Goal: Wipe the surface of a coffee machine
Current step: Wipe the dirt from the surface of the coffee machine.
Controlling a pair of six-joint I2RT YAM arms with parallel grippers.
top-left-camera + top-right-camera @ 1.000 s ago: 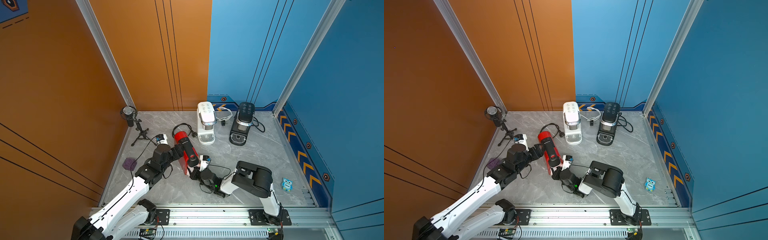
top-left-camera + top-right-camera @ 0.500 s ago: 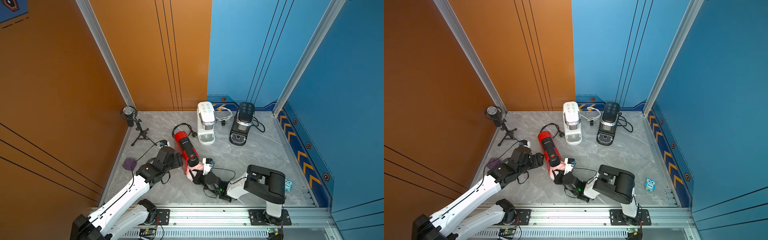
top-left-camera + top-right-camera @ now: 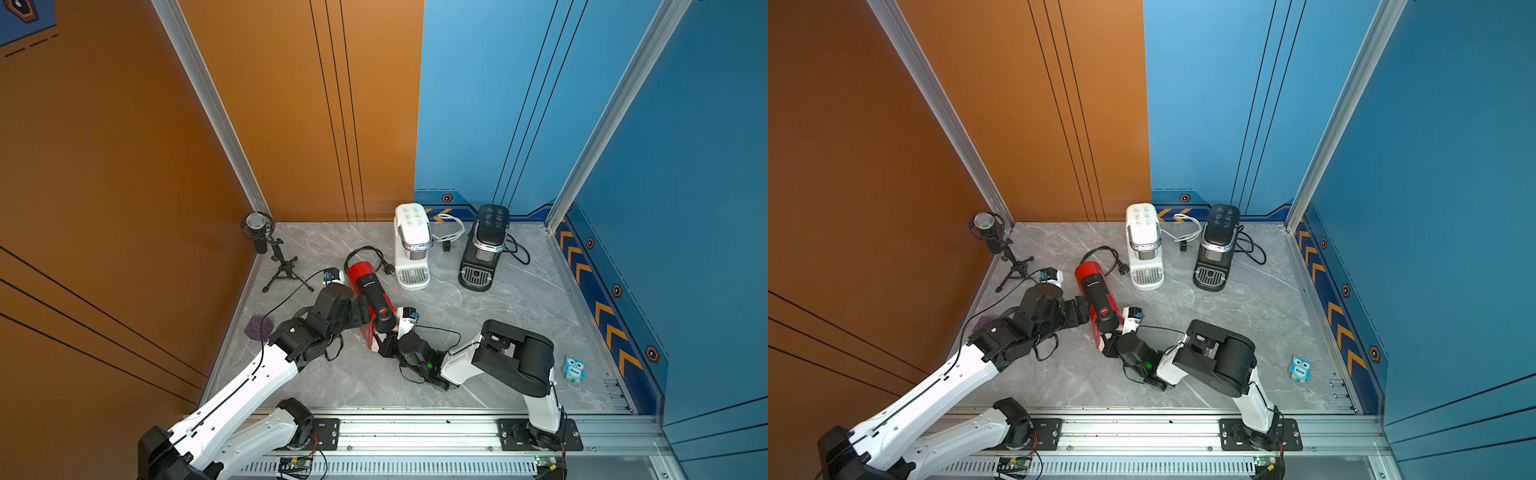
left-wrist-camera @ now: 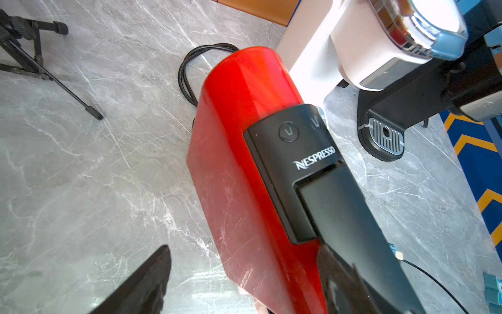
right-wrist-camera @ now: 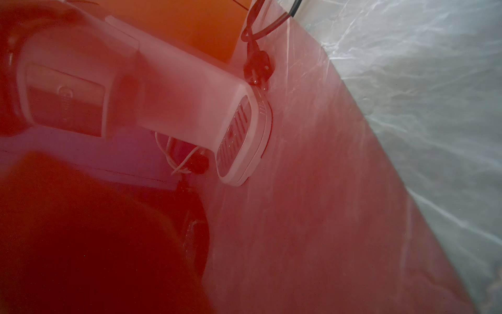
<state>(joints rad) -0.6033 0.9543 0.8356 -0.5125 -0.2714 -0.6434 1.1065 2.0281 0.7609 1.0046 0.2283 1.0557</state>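
Red machine [image 3: 361, 274] sits mid-frame in both top views, long axis upper left to lower right, with the left arm [image 3: 274, 365] jaws spread wide at its flank and the right arm [image 3: 515, 357] jaws closed at its lower end.

Top views high overhead; wrist cameras close on red coffee machine [image 4: 239, 168]

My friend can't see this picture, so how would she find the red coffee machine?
Find the grey marble table between orange and blue walls. A white coffee machine and a black coffee machine stand at the back; the Nespresso machine is nearer the robot. It is the only red one.
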